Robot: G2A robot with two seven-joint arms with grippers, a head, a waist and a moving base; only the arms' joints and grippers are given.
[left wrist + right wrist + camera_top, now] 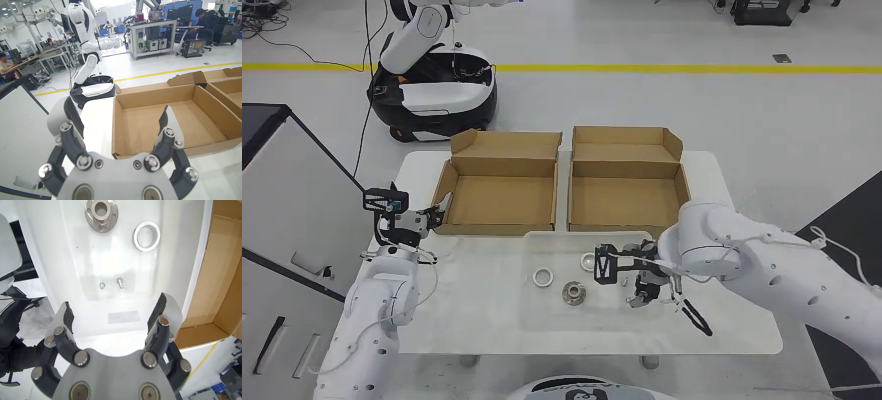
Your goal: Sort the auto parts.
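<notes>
L gripper [117, 104], R gripper [115, 298]: both spread wide.

No lettering, label or number is legible anywhere in these views.

Place: a robotics lab on an open hall floor.
Machines: another white robot [88, 62] on a wheeled base, and an equipment rack [155, 23].
Floor: yellow floor line [170, 73].
Workstations: monitors [184, 12] on desks.

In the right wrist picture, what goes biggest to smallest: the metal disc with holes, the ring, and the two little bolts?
1. metal disc
2. ring
3. hex bolt and round bolt: both tiny, too alike to rank.
</notes>
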